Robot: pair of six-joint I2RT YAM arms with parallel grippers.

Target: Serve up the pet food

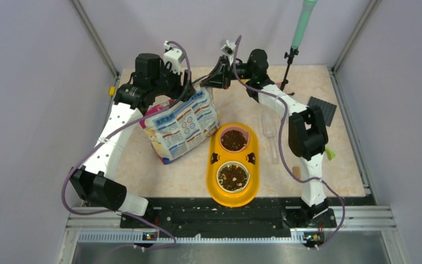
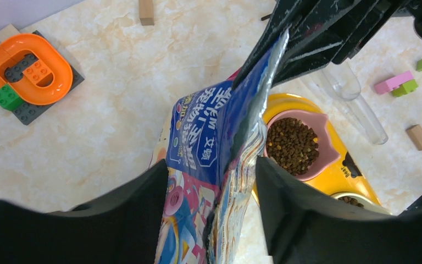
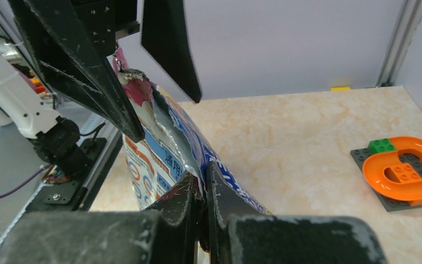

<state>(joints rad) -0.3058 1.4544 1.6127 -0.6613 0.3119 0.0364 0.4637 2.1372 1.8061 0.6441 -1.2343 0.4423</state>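
Note:
The magenta-and-blue cat food bag leans upright left of the yellow double feeder. Dark brown kibble fills the pink bowl and the white bowl; the pink bowl's kibble also shows in the left wrist view. My right gripper is shut on the bag's torn top edge. My left gripper is open, its jaws wide apart on either side of the bag's top without pinching it. Both grippers meet above the bag at the back.
A clear plastic scoop lies right of the feeder. An orange track on a grey brick plate sits at the back left. Wooden blocks, pink and green bricks, a dark baseplate and a green brush on a stand are around.

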